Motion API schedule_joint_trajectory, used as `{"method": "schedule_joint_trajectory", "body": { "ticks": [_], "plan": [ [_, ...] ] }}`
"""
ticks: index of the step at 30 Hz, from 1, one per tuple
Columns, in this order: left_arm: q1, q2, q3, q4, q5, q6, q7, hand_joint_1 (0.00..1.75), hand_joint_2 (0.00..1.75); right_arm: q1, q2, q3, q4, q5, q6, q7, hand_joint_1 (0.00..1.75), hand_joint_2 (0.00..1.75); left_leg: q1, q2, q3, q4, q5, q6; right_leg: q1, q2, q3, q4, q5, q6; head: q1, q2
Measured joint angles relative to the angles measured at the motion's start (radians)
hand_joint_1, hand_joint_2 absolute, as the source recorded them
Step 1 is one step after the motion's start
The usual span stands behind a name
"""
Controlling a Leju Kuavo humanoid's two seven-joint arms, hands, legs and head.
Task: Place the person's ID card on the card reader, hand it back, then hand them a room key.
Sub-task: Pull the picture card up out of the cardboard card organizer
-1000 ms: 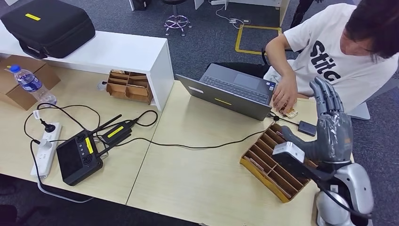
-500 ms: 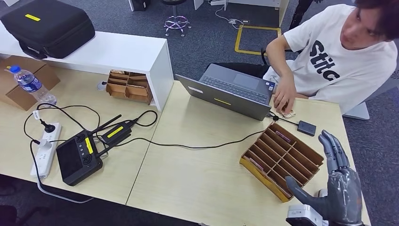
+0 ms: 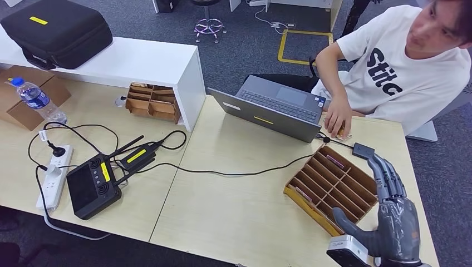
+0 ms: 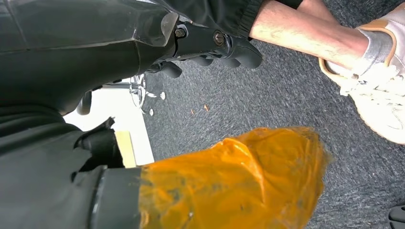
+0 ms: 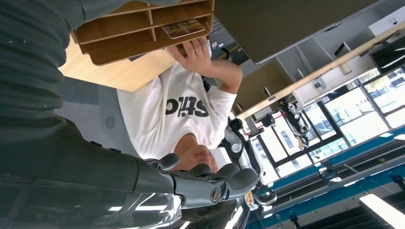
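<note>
The person's hand (image 3: 337, 118) lies flat on a small card (image 3: 343, 135) on the table beside the laptop. A small black card reader (image 3: 363, 151) sits on its cable just right of that hand. My right hand (image 3: 393, 214) hovers at the table's near right corner, over the edge of the wooden divider tray (image 3: 311, 208), with fingers stretched and nothing held. In the right wrist view its fingers (image 5: 210, 183) are empty below the tray (image 5: 124, 45), where a card (image 5: 184, 27) lies in a slot. My left hand (image 4: 210, 43) hangs over the carpet, holding nothing.
An open grey laptop (image 3: 273, 108) stands between me and the person. A black cable (image 3: 234, 172) crosses the table toward a black controller (image 3: 92, 186) and a white power strip (image 3: 55, 175). A second divider tray (image 3: 151, 102), a water bottle (image 3: 36, 100) and a black case (image 3: 55, 30) are at the left.
My right hand dropped from up beside the person's arm to the table's near right edge, then edged forward a little. The person's hand stayed on the card.
</note>
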Motion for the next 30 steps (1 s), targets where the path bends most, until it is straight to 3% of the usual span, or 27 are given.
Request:
{"method": "schedule_joint_trajectory", "body": {
  "ticks": [10, 13, 18, 30],
  "plan": [
    [0.0, 0.0, 0.0, 0.0, -0.009, -0.005, -0.007, 0.0, 0.0, -0.012, 0.001, 0.009, 0.013, 0.023, 0.035, 0.031, 0.0, 1.75, 0.0, 0.001, 0.0, -0.001, 0.0, 0.0, 0.0, 0.001, 0.001, 0.0, 0.0, 0.0, 0.0, 0.0],
    [-0.005, 0.001, -0.002, 0.0, -0.018, -0.019, -0.021, 0.0, 0.0, -0.095, 0.025, 0.037, 0.128, 0.109, 0.085, 0.111, 0.0, 1.75, 0.001, 0.004, 0.001, -0.001, 0.0, -0.001, 0.001, 0.004, 0.0, 0.001, 0.001, -0.001, 0.0, 0.0],
    [-0.022, 0.006, -0.01, 0.0, -0.019, -0.026, -0.026, 0.0, 0.0, -0.248, 0.082, 0.083, 0.379, 0.149, 0.03, 0.133, 0.0, 1.75, 0.001, 0.0, 0.002, -0.001, 0.004, -0.001, 0.001, 0.001, 0.001, 0.001, 0.003, -0.002, 0.0, 0.0],
    [-0.018, 0.011, -0.01, 0.0, -0.019, -0.027, -0.027, 0.0, 0.0, -0.297, 0.101, 0.107, 0.493, 0.143, 0.029, 0.134, 0.0, 1.75, 0.001, 0.0, 0.001, -0.001, 0.003, -0.001, 0.001, 0.0, 0.0, 0.001, 0.002, -0.002, 0.0, 0.0]
  ]
}}
